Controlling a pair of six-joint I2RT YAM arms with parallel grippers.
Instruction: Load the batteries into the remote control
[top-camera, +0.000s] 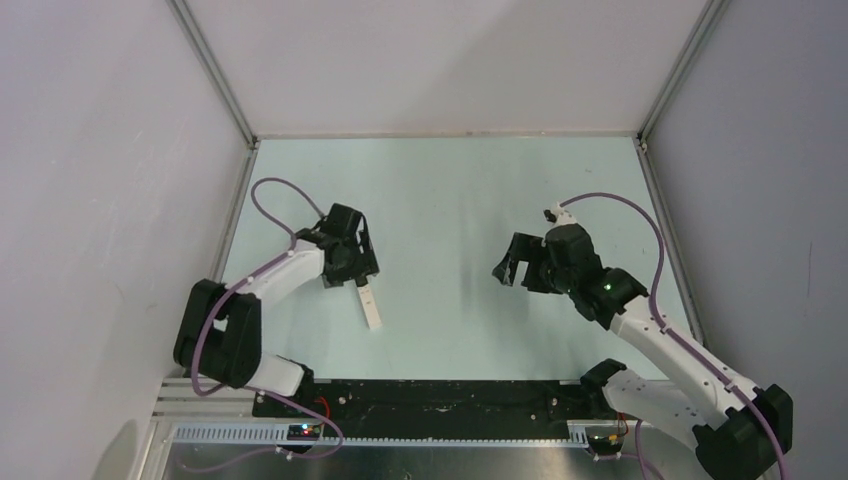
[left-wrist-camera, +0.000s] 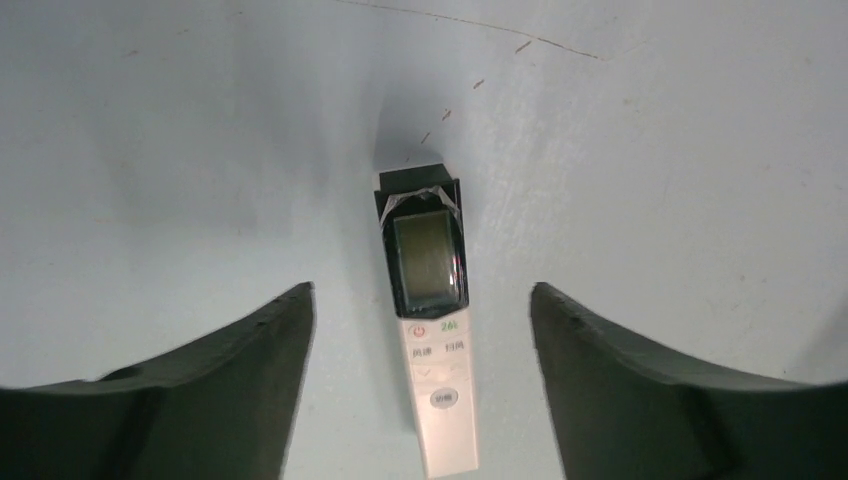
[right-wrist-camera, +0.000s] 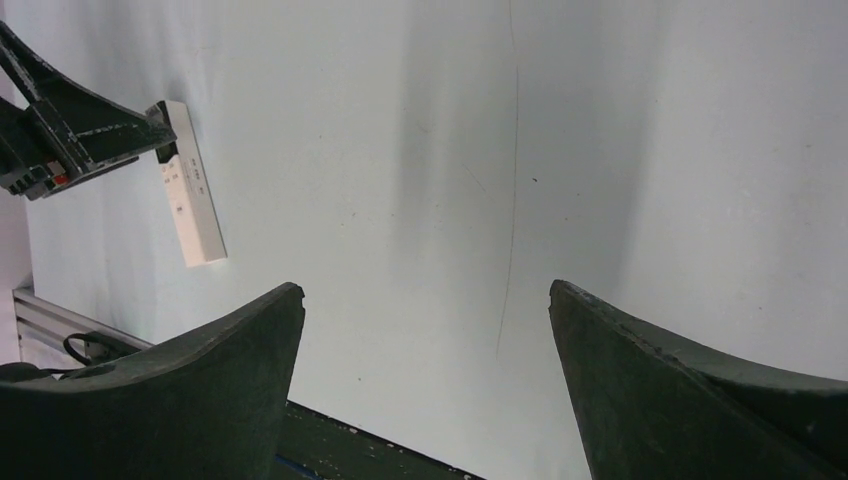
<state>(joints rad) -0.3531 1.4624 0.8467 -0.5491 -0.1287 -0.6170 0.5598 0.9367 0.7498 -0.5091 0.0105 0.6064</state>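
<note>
The remote control (top-camera: 371, 305) is a slim white bar lying flat on the pale table at left centre. In the left wrist view it (left-wrist-camera: 437, 360) lies face up with its dark screen end away from the camera. My left gripper (top-camera: 357, 275) is open and hovers over the remote's dark end, its fingers (left-wrist-camera: 250, 380) apart on either side and not touching it. My right gripper (top-camera: 515, 265) is open and empty above bare table at right centre. The remote also shows far off in the right wrist view (right-wrist-camera: 190, 200). No batteries show in any view.
White enclosure walls with metal frame posts (top-camera: 215, 80) bound the table on three sides. A black base strip (top-camera: 440, 400) runs along the near edge between the arm bases. Purple cables (top-camera: 275, 195) loop off both arms.
</note>
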